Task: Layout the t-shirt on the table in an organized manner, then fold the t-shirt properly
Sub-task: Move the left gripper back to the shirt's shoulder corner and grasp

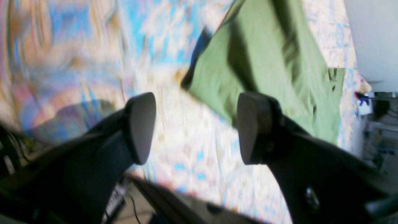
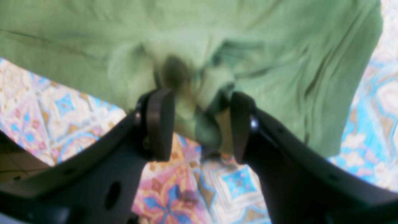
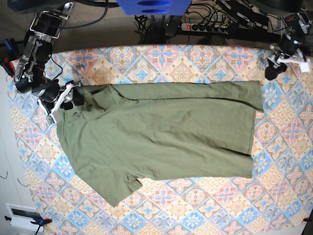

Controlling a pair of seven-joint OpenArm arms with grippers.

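Base view: t-shirt (image 3: pixel 161 134) spread on the table (image 3: pixel 205 200); right pincer (image 2: pixel 199 124) loosely straddles bunched cloth, left pincer (image 1: pixel 196 127) wide, empty.

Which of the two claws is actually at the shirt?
The right claw, at the olive-green cotton t-shirt's collar end, with bunched fabric between its open fingers. The left claw hangs open beyond the hem corner.

The t-shirt (image 3: pixel 161 132) lies spread on the table (image 3: pixel 288 161), both hands at its edges.

Setting: robot lab or workshop bench. Evidence: power strip (image 3: pixel 205 27) and tangled cables (image 3: pixel 146 22) beyond the patterned table (image 3: pixel 195 200), behind both grippers.
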